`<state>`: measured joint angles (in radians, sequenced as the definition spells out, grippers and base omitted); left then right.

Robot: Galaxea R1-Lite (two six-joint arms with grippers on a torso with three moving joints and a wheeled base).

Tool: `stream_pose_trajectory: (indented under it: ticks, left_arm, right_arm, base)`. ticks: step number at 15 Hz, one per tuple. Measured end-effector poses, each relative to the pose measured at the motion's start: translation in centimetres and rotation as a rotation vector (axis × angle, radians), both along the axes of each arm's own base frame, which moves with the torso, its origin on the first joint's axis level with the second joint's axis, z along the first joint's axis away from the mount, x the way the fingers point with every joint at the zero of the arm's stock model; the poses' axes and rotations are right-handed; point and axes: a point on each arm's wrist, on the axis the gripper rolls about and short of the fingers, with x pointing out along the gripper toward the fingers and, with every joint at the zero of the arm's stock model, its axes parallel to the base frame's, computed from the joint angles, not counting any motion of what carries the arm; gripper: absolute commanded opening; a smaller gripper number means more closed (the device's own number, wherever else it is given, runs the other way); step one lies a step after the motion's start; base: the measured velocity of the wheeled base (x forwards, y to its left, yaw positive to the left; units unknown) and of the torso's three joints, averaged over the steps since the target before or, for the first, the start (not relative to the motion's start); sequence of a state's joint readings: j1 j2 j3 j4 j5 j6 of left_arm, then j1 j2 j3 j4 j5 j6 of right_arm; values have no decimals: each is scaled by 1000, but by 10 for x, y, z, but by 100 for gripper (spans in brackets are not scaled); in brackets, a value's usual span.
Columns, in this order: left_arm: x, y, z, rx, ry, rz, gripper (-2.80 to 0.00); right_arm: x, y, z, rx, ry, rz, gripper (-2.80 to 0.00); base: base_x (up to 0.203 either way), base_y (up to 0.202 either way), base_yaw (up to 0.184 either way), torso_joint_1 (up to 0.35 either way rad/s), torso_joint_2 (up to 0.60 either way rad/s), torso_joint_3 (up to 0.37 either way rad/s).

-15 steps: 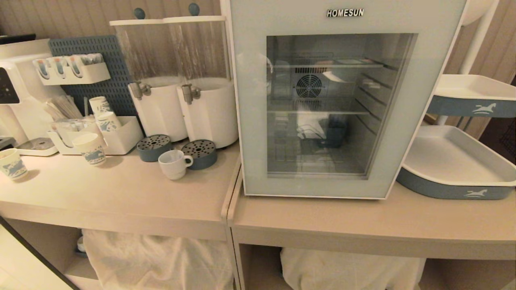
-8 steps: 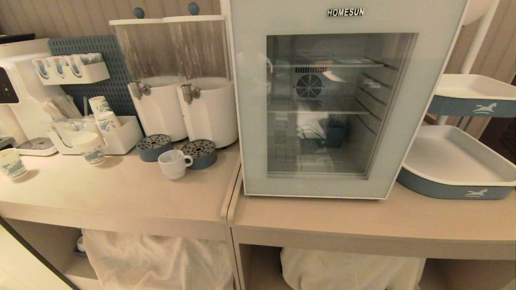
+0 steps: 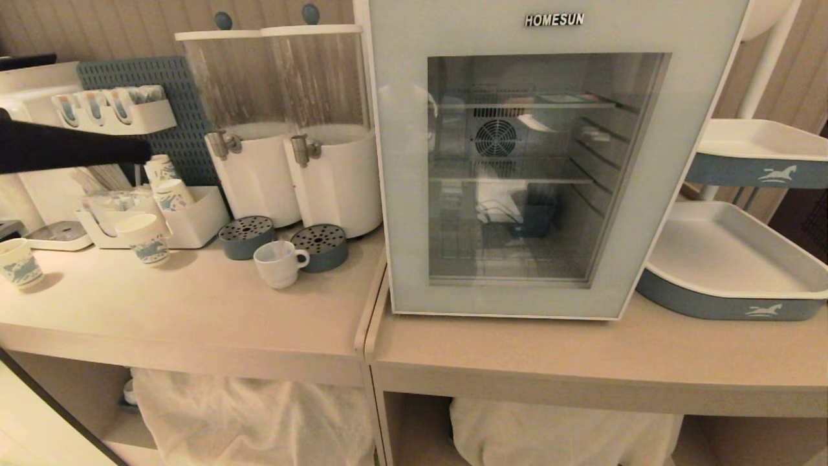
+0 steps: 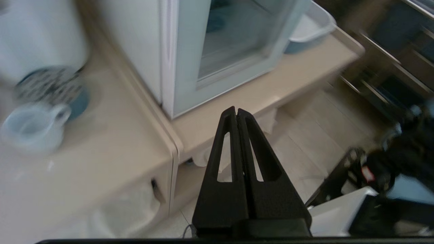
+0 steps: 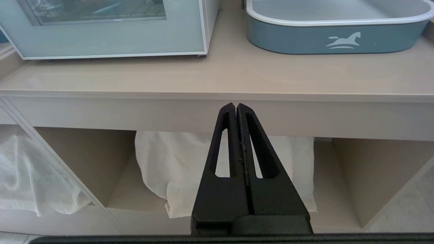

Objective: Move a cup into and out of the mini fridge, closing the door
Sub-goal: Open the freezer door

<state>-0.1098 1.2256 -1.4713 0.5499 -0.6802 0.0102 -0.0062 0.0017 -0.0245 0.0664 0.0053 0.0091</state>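
Note:
The white cup (image 3: 278, 262) stands on the left counter in front of the dispensers, its handle toward the mini fridge (image 3: 453, 29). The fridge's door (image 3: 407, 246) is closed, and wire shelves show through its glass. My left gripper (image 3: 147, 152) reaches in from the left edge, high above the paper cups and well left of the cup, with its fingers shut on nothing. In the left wrist view the gripper (image 4: 236, 110) is shut, with the cup (image 4: 32, 127) and the fridge's side (image 4: 135, 44) beyond it. My right gripper (image 5: 236, 105) is shut and parked below the counter's front edge.
Paper cups (image 3: 147, 239) (image 3: 19, 262) stand at the left. Two drink dispensers (image 3: 291, 129) with blue drip trays (image 3: 321, 246) are behind the cup. A blue-and-white tray (image 3: 731, 304) lies right of the fridge. White cloth (image 5: 176, 169) fills the shelves under the counter.
My left arm has risen into the head view from the left edge, above the paper cups. The cup, fridge and right arm have not moved.

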Motion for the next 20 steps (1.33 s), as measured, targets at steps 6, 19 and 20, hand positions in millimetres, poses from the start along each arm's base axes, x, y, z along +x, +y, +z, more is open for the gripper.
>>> stream_pose_trajectory:
  ticks: [6,19,20]
  left_arm:
    - [102,29,-48,33,-99,-340,-280]
    - [190,11,-104,-7,-159,-563,-280]
    - [195,9,-106,-3,-175,-570,0]
  right_arm:
    - [0,0,0,0,-1,0,-280]
    - [0,0,0,0,0,0,-280]
    - [0,0,0,0,0,0,-280]
  base:
    - [0,0,0,0,0,0]
    - [0,0,0,0,0,0]
    - [0,0,0,0,0,0]
